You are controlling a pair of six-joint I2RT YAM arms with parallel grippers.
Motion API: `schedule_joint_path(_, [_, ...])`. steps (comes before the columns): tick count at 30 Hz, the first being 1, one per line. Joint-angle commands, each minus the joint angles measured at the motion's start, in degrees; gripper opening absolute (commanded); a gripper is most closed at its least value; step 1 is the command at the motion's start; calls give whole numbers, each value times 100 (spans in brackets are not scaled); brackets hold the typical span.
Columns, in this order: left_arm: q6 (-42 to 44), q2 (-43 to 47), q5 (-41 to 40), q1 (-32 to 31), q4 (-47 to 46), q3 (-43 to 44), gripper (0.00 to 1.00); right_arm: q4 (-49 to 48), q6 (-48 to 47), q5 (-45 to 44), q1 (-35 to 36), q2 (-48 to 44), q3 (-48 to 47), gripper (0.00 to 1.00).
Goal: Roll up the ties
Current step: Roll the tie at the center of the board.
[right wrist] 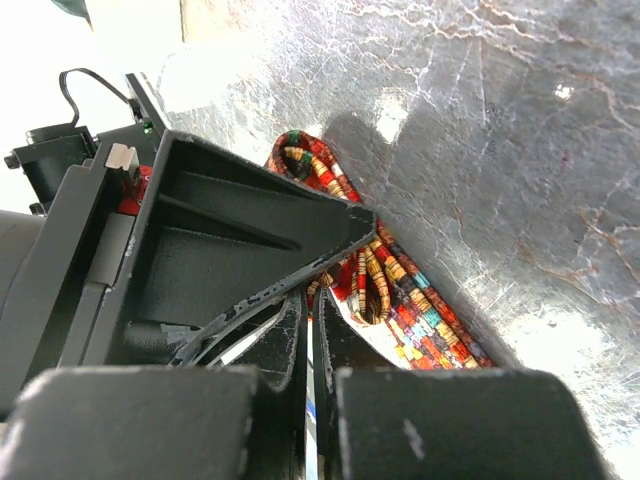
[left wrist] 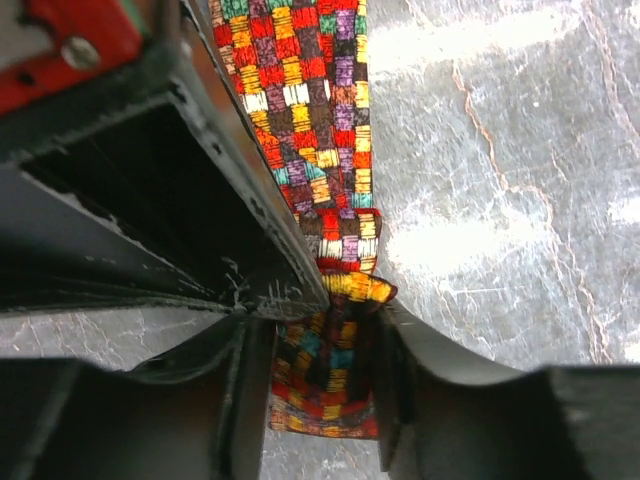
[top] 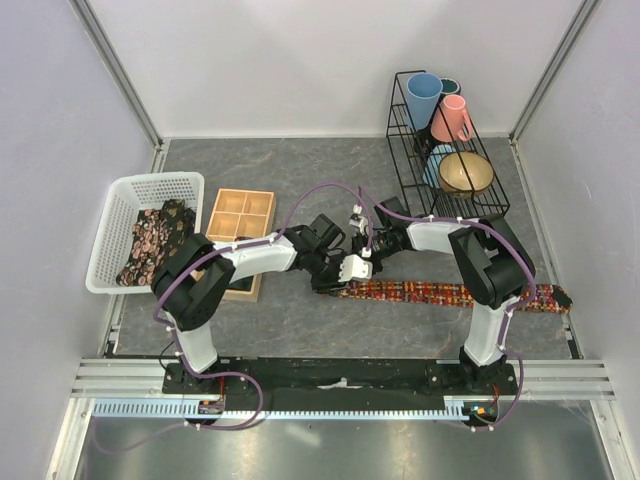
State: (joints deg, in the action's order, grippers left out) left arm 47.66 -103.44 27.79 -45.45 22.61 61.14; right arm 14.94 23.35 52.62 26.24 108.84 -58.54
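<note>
A tie [top: 450, 293] with a bright red, yellow and teal checked print lies flat across the grey table, its left end folded over into a small roll [right wrist: 370, 290]. My left gripper [top: 337, 276] straddles that rolled end [left wrist: 325, 370], and both of its fingers [left wrist: 420, 370] press on the fabric. My right gripper [top: 362, 245] is shut, its tips [right wrist: 315, 300] right beside the roll and against the left gripper's finger [right wrist: 250, 230]. In the left wrist view the right gripper's finger [left wrist: 200, 180] hides the strip's left side. More ties [top: 155, 240], dark with a floral print, lie in the white basket [top: 120, 195].
A wooden tray [top: 240, 215] with compartments sits between the basket and the arms. A black wire rack [top: 400, 150] at the back right holds cups and a bowl. The tie's far end reaches the table's right edge [top: 560, 297].
</note>
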Motion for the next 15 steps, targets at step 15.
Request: schedule_joint_path(15, [-389,745,-134,212,94,-603,75,527,-1218,-709,-40,366,-184,0])
